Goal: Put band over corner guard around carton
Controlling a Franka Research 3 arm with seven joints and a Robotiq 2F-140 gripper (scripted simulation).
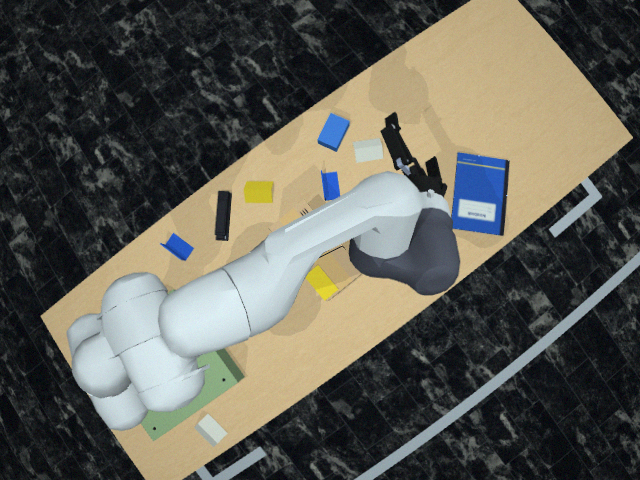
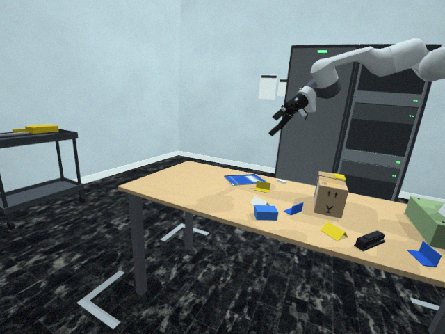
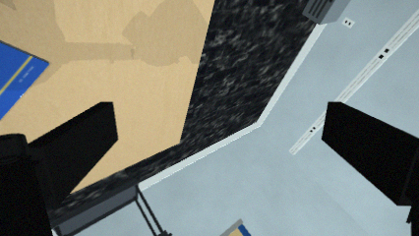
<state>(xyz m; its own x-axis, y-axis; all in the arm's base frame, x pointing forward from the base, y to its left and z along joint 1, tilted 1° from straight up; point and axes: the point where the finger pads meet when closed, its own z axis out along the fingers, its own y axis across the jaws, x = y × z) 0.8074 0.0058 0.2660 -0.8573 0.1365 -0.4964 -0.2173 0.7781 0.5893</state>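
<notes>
The brown carton point(image 2: 330, 194) stands upright on the table, with a yellow corner guard point(image 2: 339, 176) on its top far corner. In the top view the arm hides most of the carton point(image 1: 330, 266), and only the yellow guard point(image 1: 321, 282) shows clearly. I cannot make out the band in any view. My gripper point(image 2: 278, 124) is open and empty, high above the table and well away from the carton. It also shows in the top view point(image 1: 410, 142). In the wrist view its fingers stand wide apart over the table edge and floor.
Loose on the table: a blue box point(image 2: 265, 212), a blue book point(image 2: 244, 179), yellow guards point(image 2: 333, 230) point(image 2: 262, 186), blue guards point(image 2: 293, 209) point(image 2: 425, 254), a black stapler point(image 2: 369, 240), a white block point(image 2: 259, 201) and a green box point(image 2: 427, 219). A cart point(image 2: 35, 161) stands left.
</notes>
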